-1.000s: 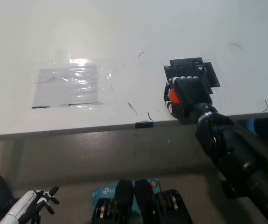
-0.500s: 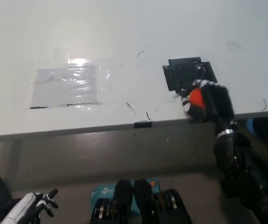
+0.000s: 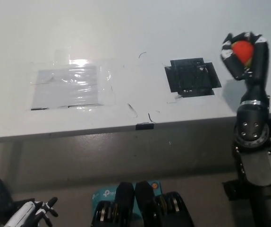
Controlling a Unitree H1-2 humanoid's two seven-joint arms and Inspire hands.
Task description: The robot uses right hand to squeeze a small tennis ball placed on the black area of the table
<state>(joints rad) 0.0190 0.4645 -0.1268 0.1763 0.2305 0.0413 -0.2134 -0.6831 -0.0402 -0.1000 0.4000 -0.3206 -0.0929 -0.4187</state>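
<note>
Left hand [image 3: 37,211] is seen low at the bottom left corner, white, below the table edge, resting beside a dark shape on the floor; its fingers are spread open. Above it, the white table [image 3: 126,28] is spread across the view. On its left part a clear plastic sheet [image 3: 71,86] is laid flat and taped down, with glare caught along its top edge. A few thin dark scribbles are scattered on the surface between the sheet and the middle. A small black tab [image 3: 145,126] is fixed at the table's front edge. Further right, the black patch [image 3: 192,77] is seen lying bare, with nothing on it. And to the right of that, well apart from the patch, the right hand [image 3: 245,54] is held up above the table's right end, wrist below and fingers up, its black fingers curled tight around the ball [image 3: 242,49]. The ball is shown as red-orange, cupped in the palm, with fingers wrapped on both sides and only its front face exposed. Ball and hand are raised clear of the table, and a soft shadow is cast on the surface just left of the wrist.
</note>
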